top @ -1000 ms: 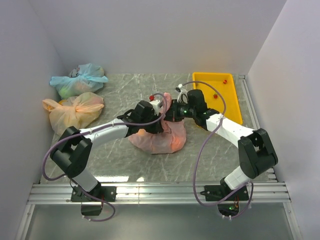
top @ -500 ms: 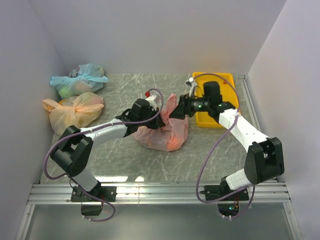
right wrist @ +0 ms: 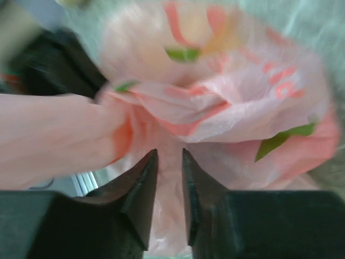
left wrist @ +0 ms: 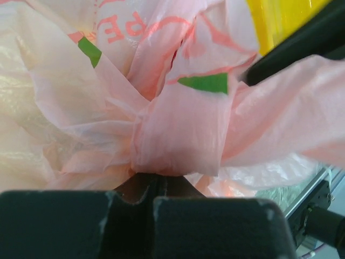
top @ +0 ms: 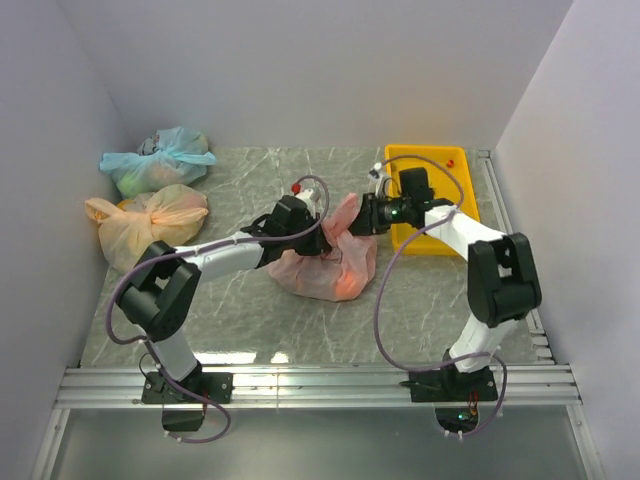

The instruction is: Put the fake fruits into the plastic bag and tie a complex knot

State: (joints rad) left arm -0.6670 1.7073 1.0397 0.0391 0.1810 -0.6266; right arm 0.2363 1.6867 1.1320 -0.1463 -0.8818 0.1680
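From above, we see the plastic bag, salmon-pink and crinkled, lying as a full bundle near the middle of the grey marble table. Both arms reach in to its top. The left gripper meets the bundle's upper left. The right gripper touches a raised flap of the bag at its upper right, just beside the yellow tray. Well apart, at the far left, lie a blue-green tied bag and, nearer to us, a pale peach tied bag.

From the left wrist, pink film with red lettering and green marks fills the view. The bag is gathered into a twisted band directly above the left fingertips. Those two fingers are pressed together, and the film seems pinched at their tips. A corner of the yellow tray shows at the upper right.

The right wrist view is blurred. The two dark right fingers stand a narrow gap apart and point into the bag's pink folds. Film shows through the gap. We cannot tell whether any of it lies between the fingers.
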